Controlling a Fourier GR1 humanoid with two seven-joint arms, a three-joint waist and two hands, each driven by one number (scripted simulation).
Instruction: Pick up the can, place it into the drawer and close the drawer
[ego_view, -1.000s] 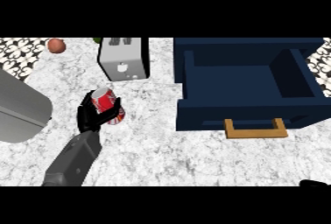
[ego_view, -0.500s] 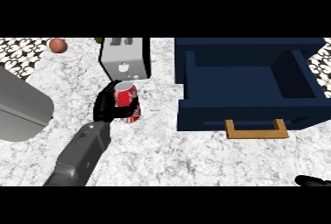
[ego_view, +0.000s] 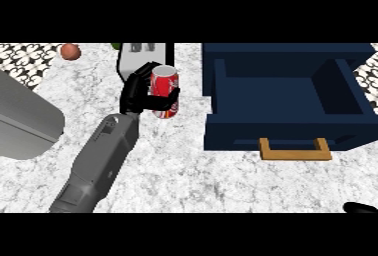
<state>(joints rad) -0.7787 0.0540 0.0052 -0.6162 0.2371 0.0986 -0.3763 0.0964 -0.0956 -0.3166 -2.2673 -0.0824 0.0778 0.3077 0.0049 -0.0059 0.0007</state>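
The left robot hand (ego_view: 142, 95) has its fingers and thumb curled round the middle of the red can (ego_view: 165, 92), which stands about upright just in front of the toaster (ego_view: 142, 57) and well left of the open blue drawer (ego_view: 284, 97). It looks to me like a light, stiff, smooth thing that could slip or dent, so holding it round the waist seems the sensible place. Only a dark tip of the right robot hand (ego_view: 361, 208) shows at the lower edge, so I cannot tell its state
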